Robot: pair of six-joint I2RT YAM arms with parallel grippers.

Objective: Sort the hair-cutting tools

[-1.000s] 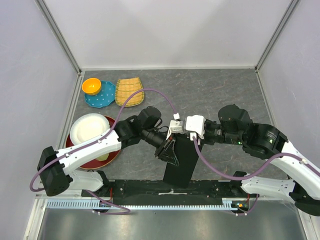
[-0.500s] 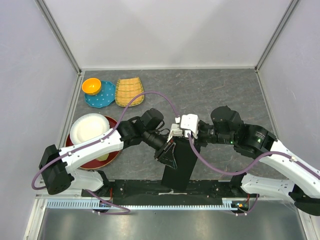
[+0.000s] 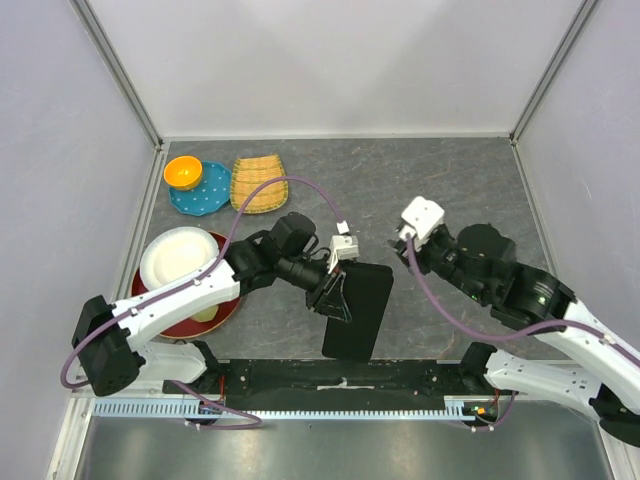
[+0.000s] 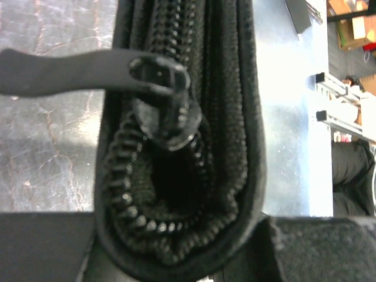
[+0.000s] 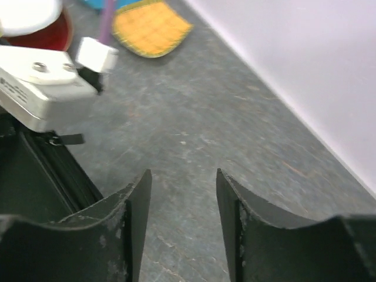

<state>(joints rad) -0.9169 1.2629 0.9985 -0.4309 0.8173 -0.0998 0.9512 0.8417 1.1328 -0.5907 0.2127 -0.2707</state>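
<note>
None of the hair-cutting tools shows in any view. A flat black zip case (image 3: 360, 312) is held tilted above the table's front middle. My left gripper (image 3: 336, 296) is shut on its left edge. In the left wrist view the case's zipped edge (image 4: 176, 194) fills the frame between the jaws, with the zip slider (image 4: 161, 111) and its black pull tab (image 4: 59, 71) pointing left. My right gripper (image 3: 404, 246) hangs open to the right of the case, touching nothing. Its fingers (image 5: 136, 214) stand apart over bare grey table, with the case (image 5: 35, 188) at the frame's left.
An orange bowl (image 3: 183, 171) sits on a blue plate (image 3: 207, 193) at the back left, beside a yellow woven mat (image 3: 258, 182). A white bowl (image 3: 178, 257) rests on a dark red plate (image 3: 222, 312) at the left. Pale walls close in three sides.
My right gripper opened, let go at the case's top end and drew back to the right. The case's far end swung slightly left in the left gripper's hold.
</note>
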